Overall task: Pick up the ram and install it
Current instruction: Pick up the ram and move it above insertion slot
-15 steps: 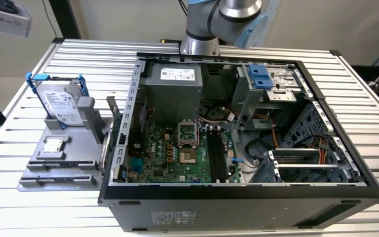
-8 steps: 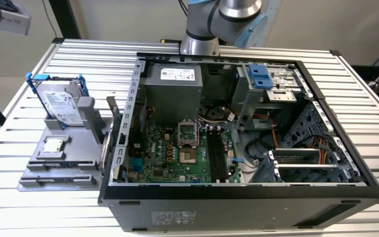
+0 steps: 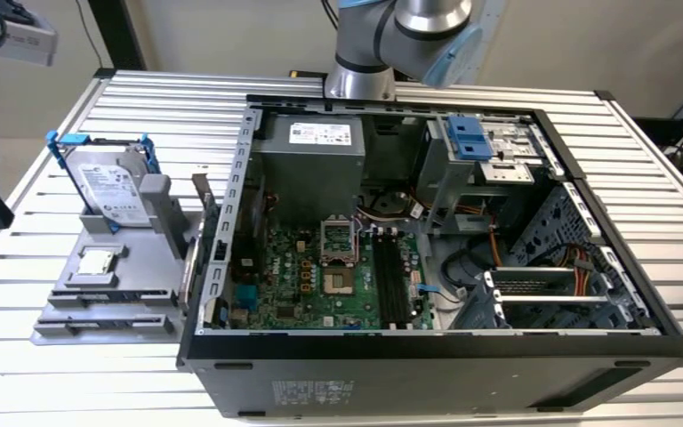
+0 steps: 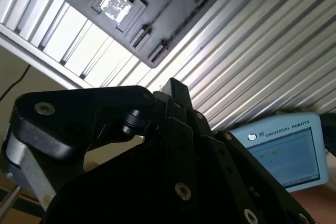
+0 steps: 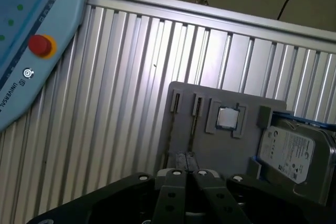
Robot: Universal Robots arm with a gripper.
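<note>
The gripper (image 5: 185, 176) is shut — nothing is pinched in it above the surface (image 5: 131, 77). If picked up crooked, the slot (image 3: 391, 283) could be missed and the ram bent.

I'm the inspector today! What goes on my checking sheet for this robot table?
Surface: ribbed metal table, open computer case on it.
Job's things: memory slots on the motherboard, empty.
Clutter: hard drive and processor chip on a grey tray.
Gripper: gripper shut, holding nothing.
Cables: wire bundles inside the case.
Surroundings: teach pendant lying on the table.
</note>
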